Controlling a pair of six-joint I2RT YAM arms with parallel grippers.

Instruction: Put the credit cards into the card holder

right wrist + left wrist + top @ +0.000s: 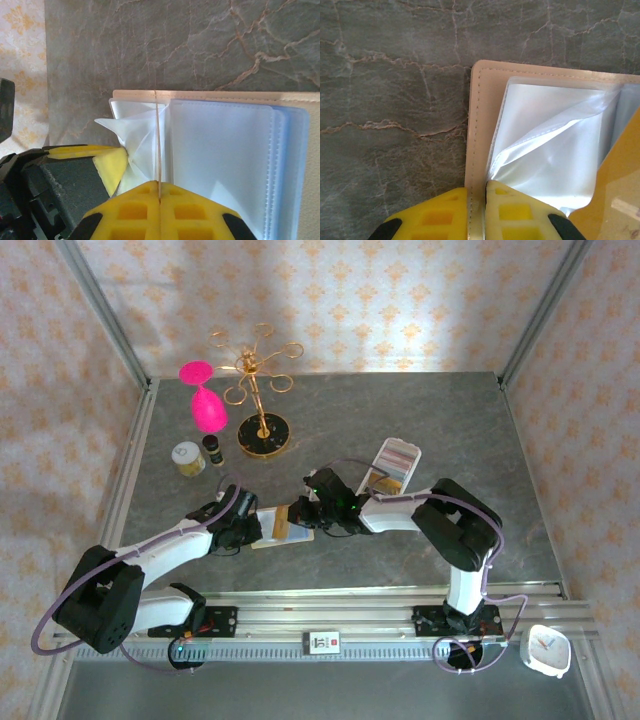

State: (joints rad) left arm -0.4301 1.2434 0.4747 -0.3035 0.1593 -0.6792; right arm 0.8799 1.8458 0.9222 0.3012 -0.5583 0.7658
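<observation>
Top view
- Holder (272, 528): lies open on the grey surface (400, 540), near the middle, between the two hands.
- Left hand (243, 523): at the left edge of the holder.
- Right hand (298, 515): at the right side of the holder, reaching in from the right.
- Cards (390, 465): several lie in a white tray (417, 453), to the right of the holder and farther away.

Left wrist view
- Left hand (476, 192): slightly open at the beige cover (480, 125) of the holder, with its edge flat beneath the yellow fingers.
- Sleeves (545, 150): clear plastic, partly lifted and creased.
- Card (615, 195): yellow, its flat face at the lower right, over the sleeves.

Right wrist view
- Right hand (159, 187): clenched on the card (158, 140), which is seen edge-on as a thin line.
- Card position: it stands upright among the sleeves (220, 165); I cannot tell whether it is inside a pocket.
- Left hand's finger (112, 167): yellow, at the left side of the holder, beside a creased sleeve.
</observation>
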